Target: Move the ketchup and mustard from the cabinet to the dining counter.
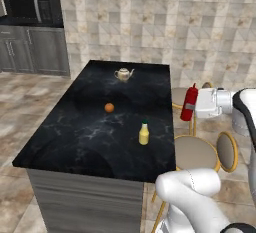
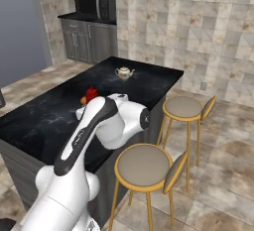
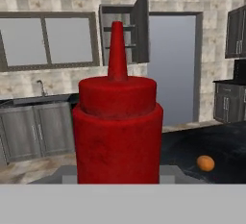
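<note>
My gripper (image 1: 196,105) is shut on the ketchup (image 1: 189,101), a slim red bottle held upright by the right-hand edge of the dining counter (image 1: 75,132). In the hand view the ketchup (image 3: 117,131) stands large between the fingers. The mustard (image 1: 144,134), yellow with a green cap, stands upright on the black marble top near its front right, to the left of and below the gripper. Across the room the cabinet (image 3: 140,26) hangs on the wall with its door swung open. In the right base view the arm hides most of the ketchup (image 2: 91,94).
A cream teapot (image 1: 123,73) sits at the far end of the counter and a small orange ball (image 1: 109,107) lies mid-top. Two round stools (image 1: 196,152) with gold frames stand along the counter's right side, under the arm. A microwave (image 1: 32,8) and base cabinets line the far wall.
</note>
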